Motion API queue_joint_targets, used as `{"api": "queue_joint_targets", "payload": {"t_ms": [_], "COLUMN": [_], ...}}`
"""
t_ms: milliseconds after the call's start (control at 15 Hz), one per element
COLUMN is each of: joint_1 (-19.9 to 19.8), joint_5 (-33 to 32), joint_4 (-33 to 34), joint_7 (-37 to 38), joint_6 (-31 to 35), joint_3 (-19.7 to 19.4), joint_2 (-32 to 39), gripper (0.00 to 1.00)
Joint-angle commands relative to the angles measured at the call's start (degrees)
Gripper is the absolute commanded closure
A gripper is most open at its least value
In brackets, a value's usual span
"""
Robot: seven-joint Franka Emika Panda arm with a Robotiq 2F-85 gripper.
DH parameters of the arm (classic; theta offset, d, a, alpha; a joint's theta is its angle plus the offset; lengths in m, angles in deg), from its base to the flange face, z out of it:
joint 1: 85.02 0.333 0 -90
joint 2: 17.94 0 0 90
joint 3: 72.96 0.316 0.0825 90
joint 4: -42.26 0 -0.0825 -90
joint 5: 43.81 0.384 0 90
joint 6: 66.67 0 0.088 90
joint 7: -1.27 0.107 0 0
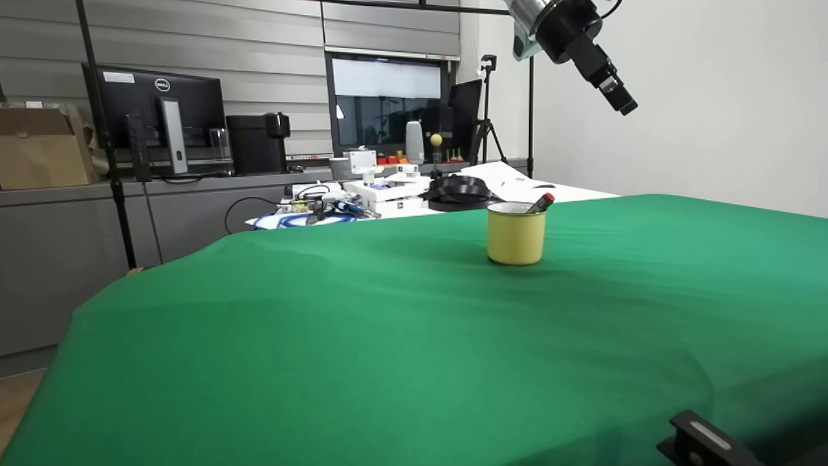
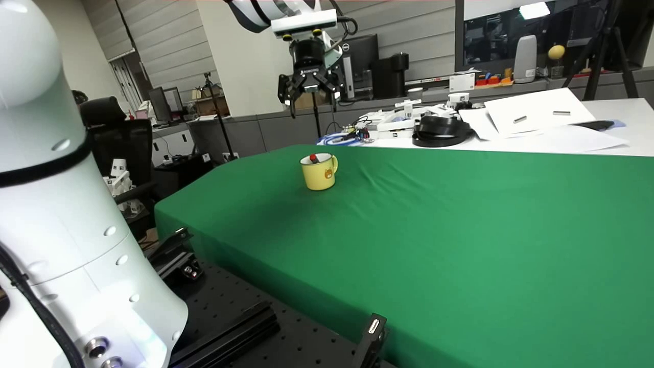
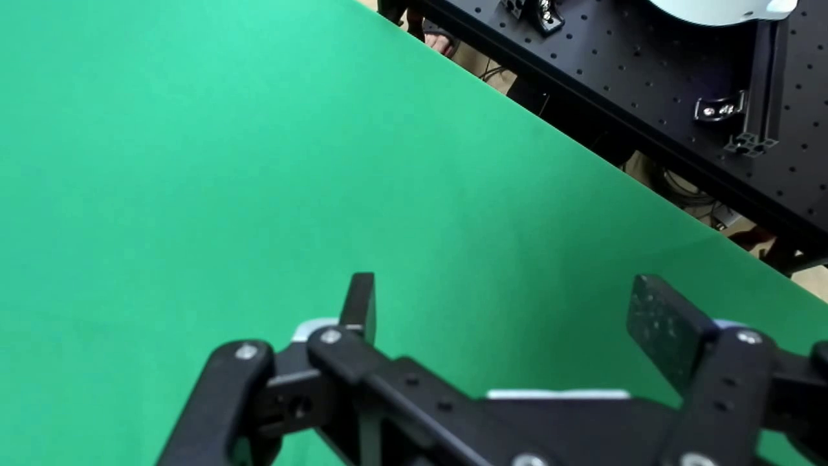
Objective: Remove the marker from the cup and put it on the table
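Wrist view: fingers (image 3: 669,331) gape wide; in an exterior view, a monitor (image 1: 154,103) reads DELL

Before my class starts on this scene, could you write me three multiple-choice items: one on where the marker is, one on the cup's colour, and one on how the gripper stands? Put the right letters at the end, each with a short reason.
1. Where is the marker in relation to the cup?
A) Underneath it
B) Lying on the table beside it
C) Partly inside it

2. What is the main colour of the cup's outside?
A) Yellow
B) Blue
C) Purple

3. How does the gripper stand?
A) Shut on the marker
B) Open, holding nothing
C) Shut on the cup

Answers:
1. C, since the marker's red end sticks up out of the cup in an exterior view.
2. A, since the outside shows yellow in both exterior views.
3. B, since its fingers stand wide apart with nothing between them in the wrist view.
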Motion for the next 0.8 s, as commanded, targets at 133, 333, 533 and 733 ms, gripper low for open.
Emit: {"api": "queue_joint_targets", "payload": {"t_ms": [133,333,533,733], "joint_1": [0.19,1.44,2.94,3.95], "joint_5": [-1.16,-2.03,-2.28,-1.19], "joint_4": [1.31,4.02,7.51,11.36], "joint_7": [0.71,1.08,2.21,4.62], "joint_6": [-0.85,-1.95,-2.56,-3.02], "joint_3": [0.70,1.74,2.77,2.74], "joint_2": [0.92,3.81,7.94,12.62], "gripper": [0.00,0.00,0.00,0.00]}}
